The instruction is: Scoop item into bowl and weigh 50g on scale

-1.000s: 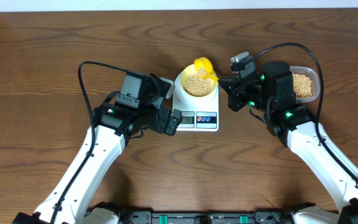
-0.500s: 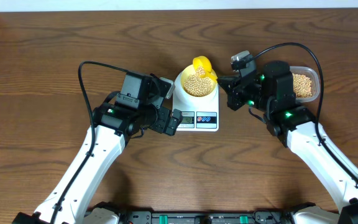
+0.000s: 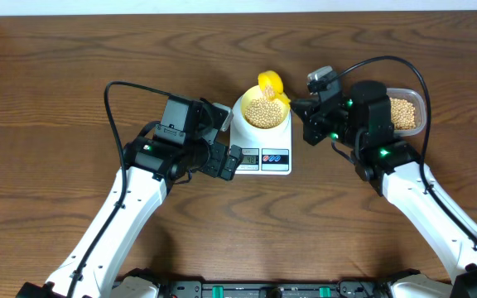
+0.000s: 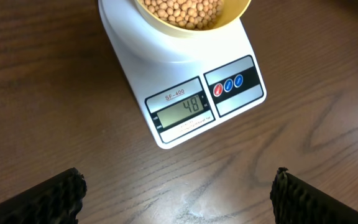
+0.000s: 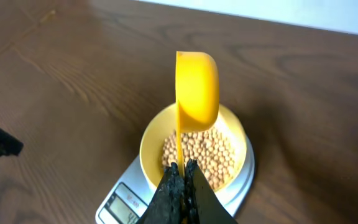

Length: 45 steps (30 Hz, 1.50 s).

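The pale-yellow bowl (image 3: pixel 262 110) sits on the white scale (image 3: pixel 263 157), holding many beige beans (image 3: pixel 262 112). In the left wrist view the scale (image 4: pixel 185 93) reads 48, with the bowl (image 4: pixel 229 18) and beans (image 4: pixel 182 9) at the top. My right gripper (image 5: pixel 182 171) is shut on the handle of the bright yellow scoop (image 5: pixel 196 84), whose cup is tipped on its side above the bowl (image 5: pixel 154 140) and beans (image 5: pixel 207 155); the scoop (image 3: pixel 272 85) hangs over the bowl's far rim. My left gripper (image 4: pixel 179 193) is open and empty, just left of the scale.
A clear plastic tub (image 3: pixel 407 112) with more beans stands at the right, behind my right arm. The table is dark brown wood (image 3: pixel 56 83). My left arm (image 3: pixel 180 141) lies just left of the scale.
The scoop has shifted slightly back and tilted over the bowl's far rim. Both arms stay almost still.
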Each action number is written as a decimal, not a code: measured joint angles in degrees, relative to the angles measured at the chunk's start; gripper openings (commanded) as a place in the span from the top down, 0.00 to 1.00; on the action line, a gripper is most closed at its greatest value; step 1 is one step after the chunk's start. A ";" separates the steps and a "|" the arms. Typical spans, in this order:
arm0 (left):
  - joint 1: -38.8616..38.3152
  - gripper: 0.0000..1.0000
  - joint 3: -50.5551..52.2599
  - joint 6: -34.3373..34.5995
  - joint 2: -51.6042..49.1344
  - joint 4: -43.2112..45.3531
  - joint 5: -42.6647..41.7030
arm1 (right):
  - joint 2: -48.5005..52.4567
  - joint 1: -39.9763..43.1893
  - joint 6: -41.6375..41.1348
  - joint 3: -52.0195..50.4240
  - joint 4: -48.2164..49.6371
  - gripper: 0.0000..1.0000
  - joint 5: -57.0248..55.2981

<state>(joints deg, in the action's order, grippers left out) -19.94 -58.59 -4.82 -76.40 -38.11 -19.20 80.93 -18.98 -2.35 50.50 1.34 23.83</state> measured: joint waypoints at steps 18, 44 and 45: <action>0.00 0.03 0.00 0.00 0.00 0.00 0.00 | 0.00 -0.44 -0.57 0.00 -2.99 0.99 -0.28; 0.00 0.03 0.00 0.00 0.00 0.00 0.00 | -0.04 -0.55 -1.92 0.00 -0.63 0.99 -0.37; 0.00 0.03 0.00 0.00 0.00 0.00 0.00 | -0.04 -0.55 -2.23 0.00 -0.63 0.99 -0.39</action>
<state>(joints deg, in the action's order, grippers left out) -19.94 -58.59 -4.82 -76.40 -38.11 -19.20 80.88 -19.53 -4.58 50.50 0.71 23.44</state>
